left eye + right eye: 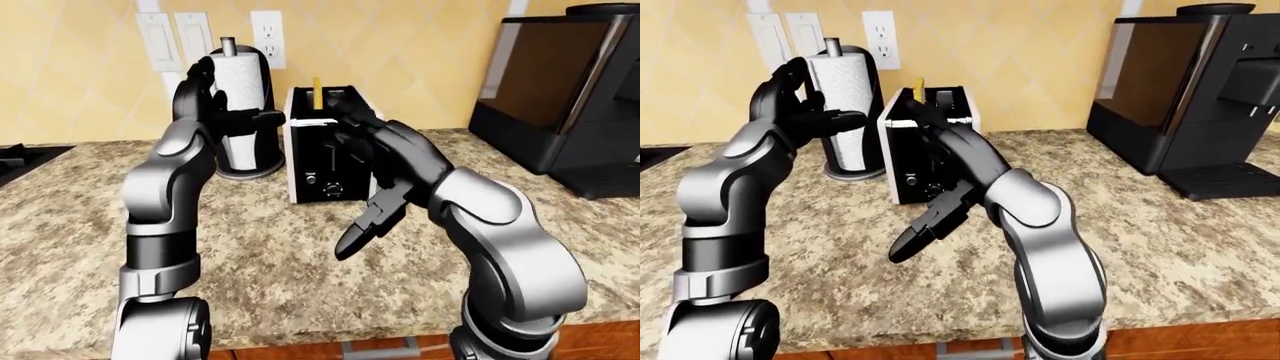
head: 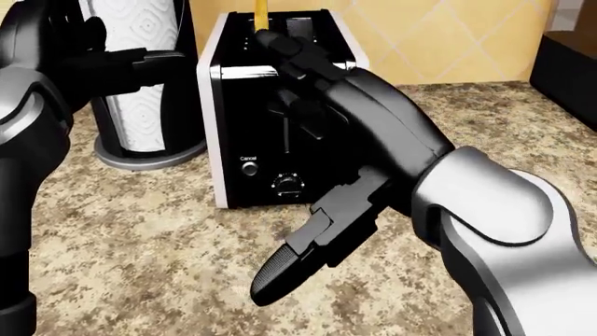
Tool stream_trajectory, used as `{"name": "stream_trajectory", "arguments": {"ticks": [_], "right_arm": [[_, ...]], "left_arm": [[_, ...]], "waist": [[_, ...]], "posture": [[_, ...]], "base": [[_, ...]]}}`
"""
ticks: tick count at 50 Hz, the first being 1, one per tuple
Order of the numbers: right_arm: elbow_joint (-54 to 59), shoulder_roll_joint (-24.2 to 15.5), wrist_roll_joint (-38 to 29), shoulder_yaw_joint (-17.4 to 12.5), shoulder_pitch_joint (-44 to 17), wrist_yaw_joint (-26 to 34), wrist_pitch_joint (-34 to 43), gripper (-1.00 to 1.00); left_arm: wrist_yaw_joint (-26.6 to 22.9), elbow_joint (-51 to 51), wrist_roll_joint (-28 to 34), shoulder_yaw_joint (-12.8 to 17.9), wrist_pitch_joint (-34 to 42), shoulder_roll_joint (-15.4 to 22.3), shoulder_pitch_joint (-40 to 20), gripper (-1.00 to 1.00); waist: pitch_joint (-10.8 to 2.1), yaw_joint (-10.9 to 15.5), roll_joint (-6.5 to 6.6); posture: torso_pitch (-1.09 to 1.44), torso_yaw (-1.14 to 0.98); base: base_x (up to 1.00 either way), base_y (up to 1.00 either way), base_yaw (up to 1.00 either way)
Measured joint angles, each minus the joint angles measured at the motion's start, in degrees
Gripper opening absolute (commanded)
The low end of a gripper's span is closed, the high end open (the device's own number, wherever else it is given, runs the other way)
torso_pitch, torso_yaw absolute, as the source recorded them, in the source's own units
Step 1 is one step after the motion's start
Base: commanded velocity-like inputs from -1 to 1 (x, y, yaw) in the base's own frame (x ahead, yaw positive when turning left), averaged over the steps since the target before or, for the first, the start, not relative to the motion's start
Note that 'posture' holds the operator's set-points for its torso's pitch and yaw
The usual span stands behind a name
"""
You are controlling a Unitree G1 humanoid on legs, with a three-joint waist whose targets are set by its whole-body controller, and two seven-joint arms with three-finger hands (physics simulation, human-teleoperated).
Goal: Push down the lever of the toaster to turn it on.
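The toaster (image 2: 233, 126) has a black end face and white sides and stands on the granite counter (image 1: 290, 285), with a yellow slice (image 1: 316, 91) sticking up from its slot. A Cancel button (image 2: 248, 166) and a dial (image 2: 288, 184) show low on the black face. My right hand (image 2: 322, 154) is open against that face, its fingers (image 2: 299, 63) reaching up over the lever slot and its thumb (image 2: 299, 259) pointing down-left. The lever is mostly hidden behind the fingers. My left hand (image 1: 225, 101) is open, raised beside the paper towel roll (image 1: 243, 82), to the toaster's left.
The paper towel holder's base (image 1: 250, 169) stands just left of the toaster. A black coffee machine (image 1: 570, 90) stands at the right. A wall outlet (image 1: 267, 37) and switches (image 1: 175, 41) are above. A stove edge (image 1: 20, 161) shows at far left. The counter's near edge runs along the bottom.
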Motion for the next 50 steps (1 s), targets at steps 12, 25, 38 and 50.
{"name": "stream_trajectory", "arguments": {"ticks": [12,25,38,50], "right_arm": [[5.71,1.69,-3.42,-0.87,2.64,1.6,-6.53,1.0],[11.36,2.82,-4.58,-2.37,2.2,1.97,-11.3,1.0],[16.34,3.72,-4.7,-2.82,1.54,1.22,-15.83,1.0],[19.89,4.7,-4.14,-3.26,2.07,0.06,-19.31,1.0]], "left_arm": [[0.08,-0.16,-0.1,0.0,0.13,-0.04,-0.41,1.0],[-0.09,0.55,0.1,-0.13,-0.5,-0.26,-0.21,1.0],[0.1,-0.3,0.05,-0.12,0.14,-0.35,-0.21,1.0],[0.22,-0.18,-0.02,-0.24,0.16,-0.5,-0.2,1.0]], "waist": [[-0.25,-0.1,0.14],[-0.32,-0.09,0.07],[-0.4,-0.02,0.08],[-0.35,0.08,0.06]], "posture": [[-0.37,0.0],[-0.37,0.0],[-0.37,0.0],[-0.37,0.0]], "base": [[0.0,0.0,0.0],[0.0,0.0,0.0],[0.0,0.0,0.0],[0.0,0.0,0.0]]}}
